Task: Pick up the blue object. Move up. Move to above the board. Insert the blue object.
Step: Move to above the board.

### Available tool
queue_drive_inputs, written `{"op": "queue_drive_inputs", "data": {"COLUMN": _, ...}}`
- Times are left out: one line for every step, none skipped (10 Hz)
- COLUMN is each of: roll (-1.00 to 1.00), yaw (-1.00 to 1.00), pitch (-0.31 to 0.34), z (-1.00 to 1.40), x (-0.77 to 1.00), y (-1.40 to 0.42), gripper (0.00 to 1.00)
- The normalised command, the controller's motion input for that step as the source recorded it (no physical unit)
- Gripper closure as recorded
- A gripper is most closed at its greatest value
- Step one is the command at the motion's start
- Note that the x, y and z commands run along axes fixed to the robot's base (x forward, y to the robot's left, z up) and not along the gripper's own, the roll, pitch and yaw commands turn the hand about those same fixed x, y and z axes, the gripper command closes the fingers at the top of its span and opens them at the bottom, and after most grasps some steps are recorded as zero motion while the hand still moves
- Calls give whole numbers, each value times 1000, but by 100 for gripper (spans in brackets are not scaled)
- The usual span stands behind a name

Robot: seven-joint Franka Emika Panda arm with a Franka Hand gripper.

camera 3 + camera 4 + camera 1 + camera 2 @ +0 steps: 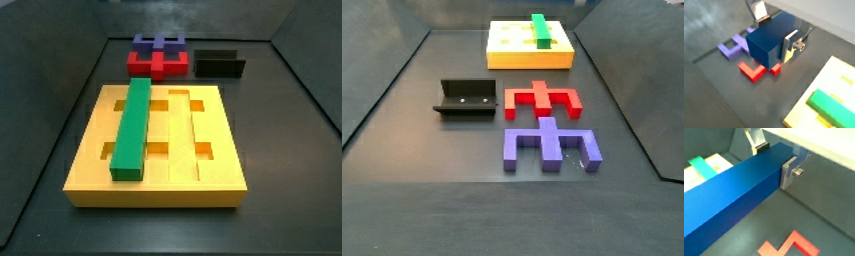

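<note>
Nearest, in both wrist views, my gripper (776, 159) is clamped on the blue object (731, 193), one silver finger (791, 173) flat against its side and the opposite finger (756, 139) at the far face; the bar hangs clear of the floor. Neither side view shows the gripper or the bar, so I judge both to be raised above those cameras' frames.

Step in hand, as I judge it: the lift, or the start of the carry toward the board (824, 102), which in a wrist view lies off to one side, not beneath me. The next move calls for travel until the bar hangs over a free lengthwise groove, aligned parallel to the green bar (131, 128) already seated in the board.

Below the held bar sit the red piece (756, 71) and, just beside it, the purple-blue notched block (735, 47). In the side views the fixture (465, 98) stands near these two.

Surface and room: a dark grey, matt floor (422, 210) with dark walls around it
</note>
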Motion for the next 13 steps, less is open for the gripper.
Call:
{"op": "queue_drive_inputs", "data": {"roll": -89, "yaw": -9, "pitch": 61, "z": 1400, "x": -15, "y": 4, "gripper": 100}}
{"op": "queue_drive_inputs", "data": {"roll": -84, "yaw": -9, "pitch": 52, "z": 795, "x": 9, "y": 11, "gripper": 100}}
{"op": "queue_drive_inputs", "data": {"roll": -76, "yaw": -9, "pitch": 59, "z": 448, "x": 33, "y": 5, "gripper": 100}}
{"op": "queue_drive_inputs", "data": {"roll": -67, "yaw": -9, "pitch": 64, "z": 185, "x": 39, "y": 6, "gripper": 100}}
{"op": "queue_drive_inputs", "data": {"roll": 16, "yaw": 1000, "pitch": 19, "z": 361, "x": 836, "y": -1400, "gripper": 100}}
{"op": "queue_drive_inputs", "data": {"roll": 21, "yaw": 1000, "pitch": 21, "z": 331, "x": 825, "y": -1400, "gripper": 100}}
{"op": "queue_drive_inputs", "data": {"roll": 38, "yaw": 1000, "pitch": 39, "z": 276, "x": 898, "y": -1400, "gripper": 100}}
{"op": "queue_drive_inputs", "data": {"roll": 33, "yaw": 1000, "pitch": 47, "z": 292, "x": 987, "y": -1400, "gripper": 100}}
{"op": "queue_drive_inputs", "data": {"roll": 40, "yaw": 1000, "pitch": 56, "z": 218, "x": 643, "y": -928, "gripper": 100}}
{"op": "queue_drive_inputs", "data": {"roll": 48, "yaw": 1000, "pitch": 61, "z": 151, "x": 404, "y": -588, "gripper": 100}}
{"op": "queue_drive_inputs", "data": {"roll": 45, "yaw": 1000, "pitch": 63, "z": 82, "x": 209, "y": -290, "gripper": 100}}
{"op": "queue_drive_inputs", "data": {"roll": 46, "yaw": 1000, "pitch": 65, "z": 61, "x": 154, "y": -209, "gripper": 100}}
{"op": "queue_drive_inputs", "data": {"roll": 51, "yaw": 1000, "pitch": 72, "z": 38, "x": 107, "y": -125, "gripper": 100}}
